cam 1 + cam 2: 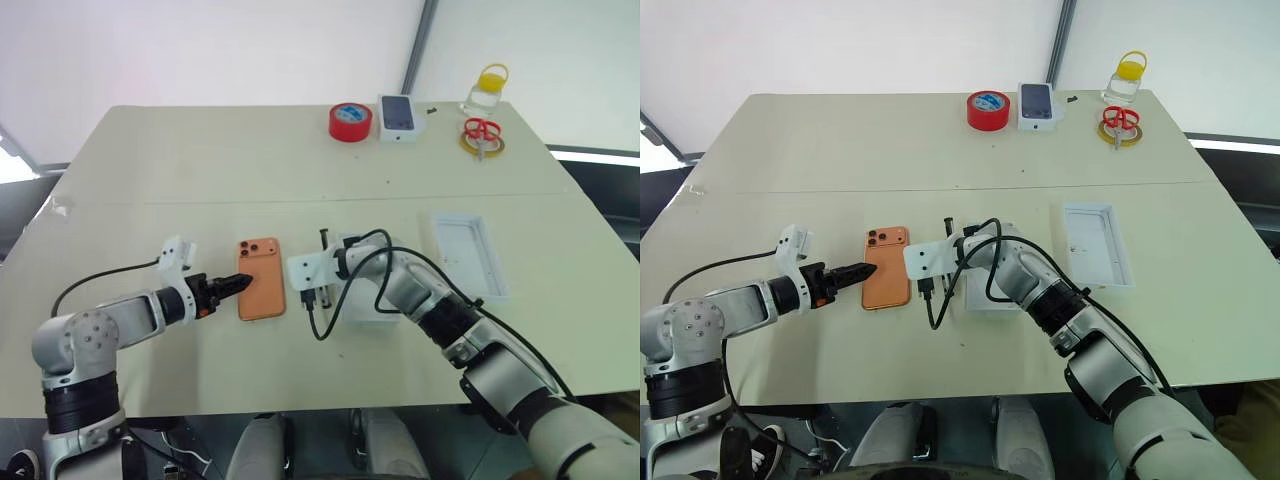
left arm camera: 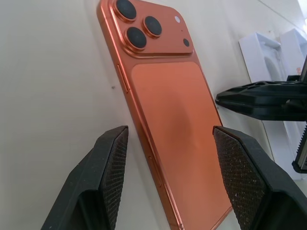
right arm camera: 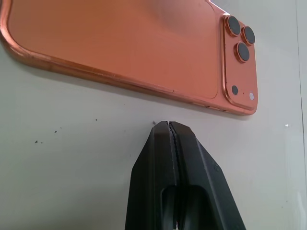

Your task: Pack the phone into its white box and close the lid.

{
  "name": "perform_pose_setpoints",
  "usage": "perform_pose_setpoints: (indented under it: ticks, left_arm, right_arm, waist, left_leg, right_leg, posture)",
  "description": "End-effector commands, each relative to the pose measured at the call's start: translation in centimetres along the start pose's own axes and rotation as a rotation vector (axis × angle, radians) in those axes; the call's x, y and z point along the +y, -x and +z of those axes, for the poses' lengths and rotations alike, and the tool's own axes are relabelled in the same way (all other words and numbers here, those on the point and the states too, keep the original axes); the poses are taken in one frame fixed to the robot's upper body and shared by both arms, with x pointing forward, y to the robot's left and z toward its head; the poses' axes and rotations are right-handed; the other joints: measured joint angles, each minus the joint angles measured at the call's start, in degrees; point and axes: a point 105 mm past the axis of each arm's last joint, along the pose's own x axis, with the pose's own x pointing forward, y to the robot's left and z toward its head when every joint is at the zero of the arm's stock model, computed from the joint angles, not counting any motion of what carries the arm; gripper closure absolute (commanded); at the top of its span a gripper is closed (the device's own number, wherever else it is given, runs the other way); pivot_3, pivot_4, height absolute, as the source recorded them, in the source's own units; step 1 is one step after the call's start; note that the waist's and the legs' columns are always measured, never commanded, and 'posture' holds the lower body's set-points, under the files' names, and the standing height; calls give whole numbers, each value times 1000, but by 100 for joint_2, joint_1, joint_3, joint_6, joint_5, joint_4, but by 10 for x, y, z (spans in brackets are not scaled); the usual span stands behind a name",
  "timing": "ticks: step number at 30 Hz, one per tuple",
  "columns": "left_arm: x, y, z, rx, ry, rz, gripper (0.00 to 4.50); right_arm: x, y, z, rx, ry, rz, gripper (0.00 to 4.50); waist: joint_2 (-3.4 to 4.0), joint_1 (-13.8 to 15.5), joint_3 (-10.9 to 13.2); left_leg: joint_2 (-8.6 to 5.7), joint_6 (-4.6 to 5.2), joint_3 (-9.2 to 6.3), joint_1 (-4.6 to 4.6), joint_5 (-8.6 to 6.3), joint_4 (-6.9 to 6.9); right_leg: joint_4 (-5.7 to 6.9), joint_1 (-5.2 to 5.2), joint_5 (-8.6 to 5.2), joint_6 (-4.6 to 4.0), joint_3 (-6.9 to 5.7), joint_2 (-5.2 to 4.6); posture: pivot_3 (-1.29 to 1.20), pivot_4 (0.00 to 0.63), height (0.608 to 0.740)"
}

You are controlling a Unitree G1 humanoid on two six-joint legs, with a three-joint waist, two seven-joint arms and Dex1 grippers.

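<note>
The orange phone lies flat on the table with its back and three-lens cluster up. My left gripper is at its left side, open, one finger off the phone's edge and the other over its back, neither closed on it. My right gripper is shut and empty, its tip just short of the phone's right long edge. The white box, an open tray with a greyish floor, lies to the right. I cannot make out the lid; white pieces lie under my right forearm, one with an oval recess.
At the table's far edge stand a red tape roll, a small white box with a dark phone picture, red scissors on a yellow ring and a clear bottle with a yellow cap. The front table edge runs close below my arms.
</note>
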Motion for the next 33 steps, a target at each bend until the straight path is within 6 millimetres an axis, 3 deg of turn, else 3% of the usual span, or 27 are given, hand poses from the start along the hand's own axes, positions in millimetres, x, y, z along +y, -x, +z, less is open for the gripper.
perform_pose_setpoints:
  ticks: [1, 5, 11, 17, 20, 24, 33]
  left_arm:
    - [-16, -18, -24, 121, 57, -101, 1541]
    - [-33, -38, -28, 171, 107, -170, 1541]
    - [-45, -53, -15, 147, 135, -202, 1541]
    - [-43, -57, -12, 168, 97, -139, 1541]
    - [-48, -56, -3, 150, 70, -155, 1541]
    - [-39, -50, 9, 77, 103, -157, 1541]
    - [-37, -47, 4, 67, 169, -181, 1541]
  right_arm:
    - [-2, -3, 8, -29, -9, 2, 4483]
    - [-2, -2, 6, -19, 1, -1, 4483]
    - [-2, 3, -1, -1, -4, -4, 4483]
    - [1, 3, -2, -1, -14, 1, 4483]
    - [-1, 2, 0, -5, -13, -9, 4483]
    - [-4, 3, -2, 6, -4, -23, 4483]
    - [-4, 4, -5, 11, -2, -26, 4483]
  waist:
    - [1, 9, -1]
    - [9, 59, -10]
    - [11, 152, -12]
    - [9, 71, -11]
    - [9, 48, -10]
    - [8, 4, -9]
    - [6, -15, -6]
  left_leg:
    - [0, 0, 0, 0, 0, 0]
    - [-8, -1, -1, 1, 1, 1]
    - [-31, 0, -12, 8, 1, 7]
    - [-35, -2, -11, 4, 2, 3]
    - [-35, -2, -13, 3, 2, 2]
    - [-35, -2, -13, 0, 2, 0]
    - [-33, -5, -12, -4, 3, -4]
  right_leg:
    - [0, 0, 0, 0, 0, 0]
    - [0, 6, 0, 0, -1, -6]
    - [-1, 25, -2, -3, -8, -25]
    - [1, 16, 1, 9, -6, -28]
    - [1, 15, 0, 9, -7, -28]
    - [0, 10, 0, 11, -7, -28]
    - [1, 0, 1, 12, -7, -28]
  posture:
    - [0, 150, 739]
    - [0, 150, 739]
    - [0, 150, 739]
    - [0, 150, 739]
    - [0, 150, 739]
    - [0, 150, 739]
    - [0, 150, 739]
